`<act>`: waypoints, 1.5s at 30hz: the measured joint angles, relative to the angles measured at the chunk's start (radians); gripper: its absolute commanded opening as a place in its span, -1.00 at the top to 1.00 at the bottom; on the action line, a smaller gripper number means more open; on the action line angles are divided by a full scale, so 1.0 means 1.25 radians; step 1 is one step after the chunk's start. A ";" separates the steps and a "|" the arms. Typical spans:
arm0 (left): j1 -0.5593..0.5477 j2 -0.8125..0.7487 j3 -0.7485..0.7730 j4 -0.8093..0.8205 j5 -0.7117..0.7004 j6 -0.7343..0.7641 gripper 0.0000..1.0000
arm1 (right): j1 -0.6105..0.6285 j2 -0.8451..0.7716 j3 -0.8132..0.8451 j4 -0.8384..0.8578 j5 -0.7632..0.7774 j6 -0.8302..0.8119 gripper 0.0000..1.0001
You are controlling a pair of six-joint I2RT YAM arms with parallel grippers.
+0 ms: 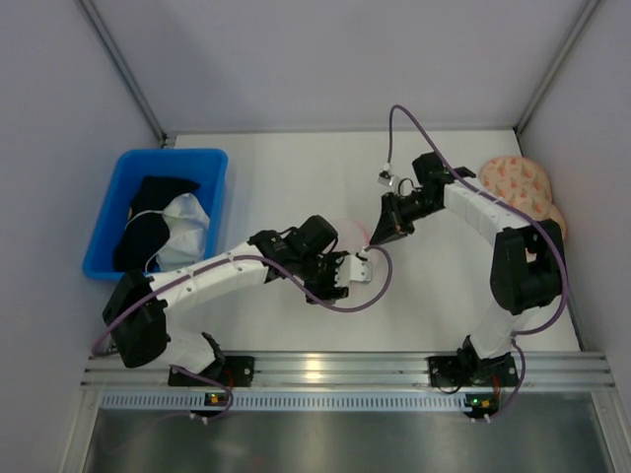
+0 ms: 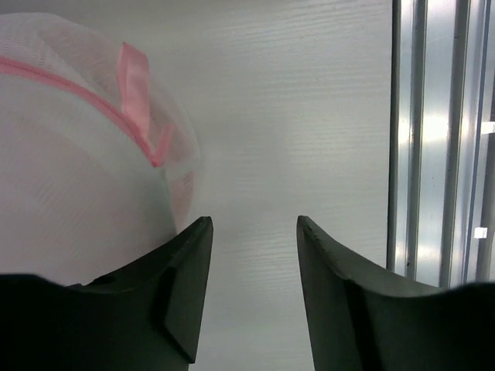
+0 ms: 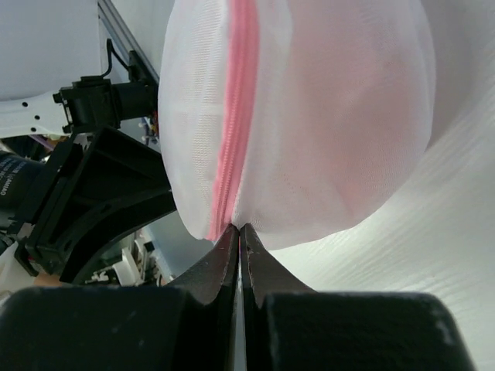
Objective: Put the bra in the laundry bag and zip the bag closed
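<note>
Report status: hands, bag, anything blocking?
Left hand open, beside laundry bag. Right hand shut on the bag's zipper end. Zipper looks closed on this side; pink shows through mesh. Nothing blocking seen.

white laundry bag (image 3: 332, 116), pink zipper (image 3: 236, 100), blue bin (image 1: 104, 215)

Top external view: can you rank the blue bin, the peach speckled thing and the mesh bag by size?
1. blue bin
2. peach speckled item, partly hidden
3. laundry bag, partly hidden, clearly smallest
</note>
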 measured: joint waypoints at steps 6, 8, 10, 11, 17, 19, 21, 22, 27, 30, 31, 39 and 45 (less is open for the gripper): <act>0.023 0.008 0.056 -0.025 0.008 -0.048 -0.79 | -0.010 0.003 -0.001 0.046 0.011 0.019 1.00; 0.048 0.008 0.071 -0.024 0.013 -0.066 -0.80 | -0.014 0.003 -0.002 0.063 0.018 0.029 1.00; 0.075 0.008 0.081 -0.021 0.019 -0.088 -0.80 | -0.023 0.003 -0.002 0.088 0.032 0.041 1.00; 0.085 0.008 0.083 -0.019 0.020 -0.099 -0.81 | -0.030 0.003 -0.002 0.100 0.038 0.047 1.00; 0.180 0.013 0.089 -0.005 0.028 -0.176 -0.89 | -0.100 0.021 -0.002 0.212 0.081 0.097 1.00; 0.213 0.028 0.102 0.001 0.030 -0.200 -0.96 | -0.126 0.037 -0.002 0.259 0.100 0.121 1.00; 0.245 0.048 0.120 0.004 0.033 -0.226 -0.96 | -0.150 0.053 -0.002 0.307 0.125 0.147 1.00; 0.262 0.057 0.129 0.006 0.036 -0.238 -0.96 | -0.160 0.060 -0.002 0.330 0.137 0.158 1.00; 0.351 0.103 0.176 0.007 0.049 -0.301 -0.96 | -0.191 0.084 -0.003 0.431 0.206 0.210 1.00; 0.409 0.119 0.203 0.008 0.054 -0.339 -0.96 | -0.201 0.085 -0.018 0.481 0.240 0.233 1.00; 0.427 0.122 0.210 0.007 0.053 -0.351 -0.96 | -0.204 0.085 -0.024 0.492 0.243 0.239 0.72; 0.506 0.169 0.299 -0.026 0.047 -0.409 -0.96 | -0.214 0.039 -0.048 0.449 0.236 0.226 -0.66; 0.553 0.169 0.302 -0.061 0.070 -0.432 -0.96 | -0.269 -0.112 -0.060 0.363 0.223 0.165 -0.99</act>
